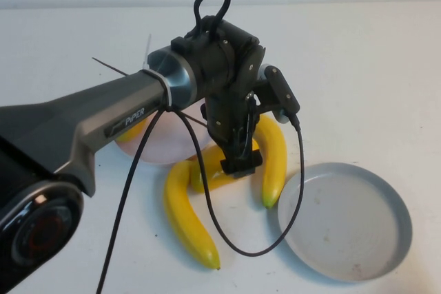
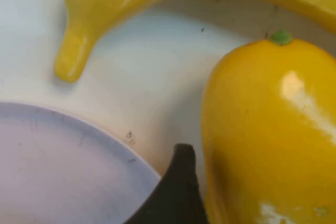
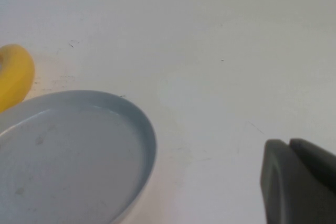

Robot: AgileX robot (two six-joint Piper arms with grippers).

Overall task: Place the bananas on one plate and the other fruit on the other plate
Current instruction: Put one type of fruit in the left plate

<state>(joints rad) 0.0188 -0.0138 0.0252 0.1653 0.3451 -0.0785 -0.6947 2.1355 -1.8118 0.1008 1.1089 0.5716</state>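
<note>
A: Where is your left gripper point(image 1: 238, 160)?

B: Low over the middle of the worktop point(image 1: 358, 67), above the cluster of fruit between the two plates. Its jaws stand wide and they hold nothing. In the left wrist view only one dark fingertip point(image 2: 176, 192) shows, just beside a plump fruit point(image 2: 270, 135) with a green nub at its end.

A: Can you see both mango-like fruits?

B: Not well. In the high view your arm covers most of them. One fruit peeks out under the gripper, and a second yellow shape point(image 1: 131, 131) shows at the edge of the pink plate point(image 1: 169, 144), half hidden by the arm, so you cannot tell whether it lies on the plate or beside it.

A: And the bananas?

B: One banana point(image 1: 185, 218) lies on the worktop nearest you, curved, clear of both plates. The other banana point(image 1: 274, 160) lies just beside the grey plate point(image 1: 386, 197); its upper end is hidden behind the gripper.

A: Is the grey plate in full view?

B: Yes, from above. In the right wrist view it is cut off, with a yellow end point(image 3: 13, 74) near its rim.

A: Your right gripper point(image 3: 299, 182)?

B: Seen only in its own wrist view, off to the side of the grey plate, jaws closed together on nothing
</note>
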